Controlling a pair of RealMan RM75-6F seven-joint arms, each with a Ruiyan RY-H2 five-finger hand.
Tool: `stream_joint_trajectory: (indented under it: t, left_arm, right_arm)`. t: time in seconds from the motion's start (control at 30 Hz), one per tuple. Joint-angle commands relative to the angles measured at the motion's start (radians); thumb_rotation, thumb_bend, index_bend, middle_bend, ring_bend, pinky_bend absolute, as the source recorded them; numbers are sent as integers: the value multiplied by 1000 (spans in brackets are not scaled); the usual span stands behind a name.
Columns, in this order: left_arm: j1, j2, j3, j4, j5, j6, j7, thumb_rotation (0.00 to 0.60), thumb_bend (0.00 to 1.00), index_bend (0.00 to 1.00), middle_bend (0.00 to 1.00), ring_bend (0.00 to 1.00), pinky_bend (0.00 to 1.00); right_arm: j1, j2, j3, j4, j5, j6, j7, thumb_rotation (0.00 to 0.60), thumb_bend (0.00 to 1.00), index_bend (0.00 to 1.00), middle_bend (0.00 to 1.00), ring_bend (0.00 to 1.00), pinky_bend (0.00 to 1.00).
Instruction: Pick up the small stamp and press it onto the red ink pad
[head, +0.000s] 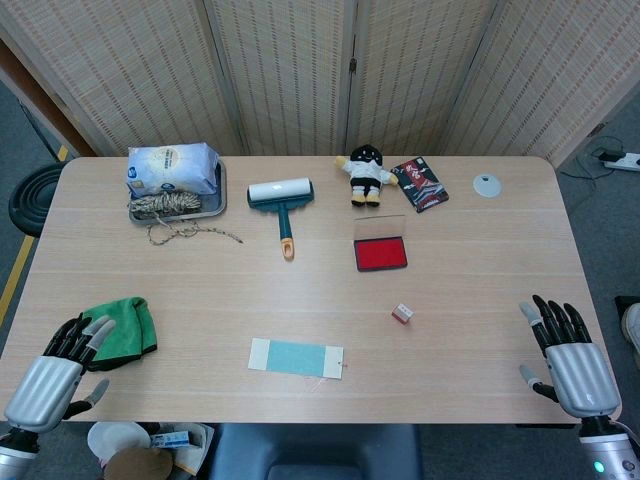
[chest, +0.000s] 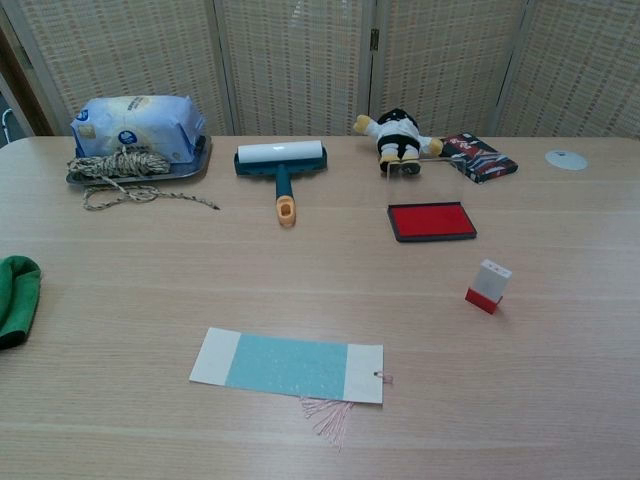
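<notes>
The small stamp (head: 402, 313) (chest: 489, 285), white with a red base, stands upright on the table right of centre. The red ink pad (head: 380, 253) (chest: 432, 221), lid open, lies a short way behind it. My right hand (head: 568, 359) hovers above the front right edge, fingers spread and empty, well to the right of the stamp. Near the front left corner my left hand (head: 58, 375) is open too, beside a green cloth. Neither hand appears in the chest view.
A green cloth (head: 121, 330) lies front left and a blue-and-white card (head: 296, 357) front centre. Along the back are a tray (head: 212, 205) with a bag and twine, a lint roller (head: 282, 202), a plush doll (head: 365, 174), a dark packet (head: 420, 183) and a white disc (head: 487, 185).
</notes>
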Motion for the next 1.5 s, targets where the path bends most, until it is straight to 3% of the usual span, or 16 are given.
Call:
stream_joint_trajectory:
  t: [0.03, 0.37, 0.73, 1.13, 1.5]
  left_arm:
    - [-2, -1, 1, -1, 1, -2, 0, 600, 340, 0, 0, 0, 15]
    - [0, 2, -2, 1, -6, 3, -8, 600, 340, 0, 0, 0, 15]
    - [15, 12, -7, 2, -26, 25, -30, 600, 340, 0, 0, 0, 15]
    - [10, 2, -24, 0, -67, 4, -11, 600, 340, 0, 0, 0, 15]
    - [6, -11, -39, -6, -112, -19, 25, 600, 340, 0, 0, 0, 15]
  right_arm:
    - [-1, -1, -2, -1, 0, -1, -4, 600, 244, 17, 0, 0, 0]
    - [23, -11, -1, 5, 11, -48, 1, 600, 243, 17, 0, 0, 0]
    - [205, 27, 38, -28, 75, -334, -36, 600, 244, 17, 0, 0, 0]
    - [456, 12, 57, 103, -23, -606, 268, 600, 245, 50, 0, 0, 0]
    - [594, -71, 36, 256, -82, -697, 483, 600, 266, 155, 0, 0, 0]
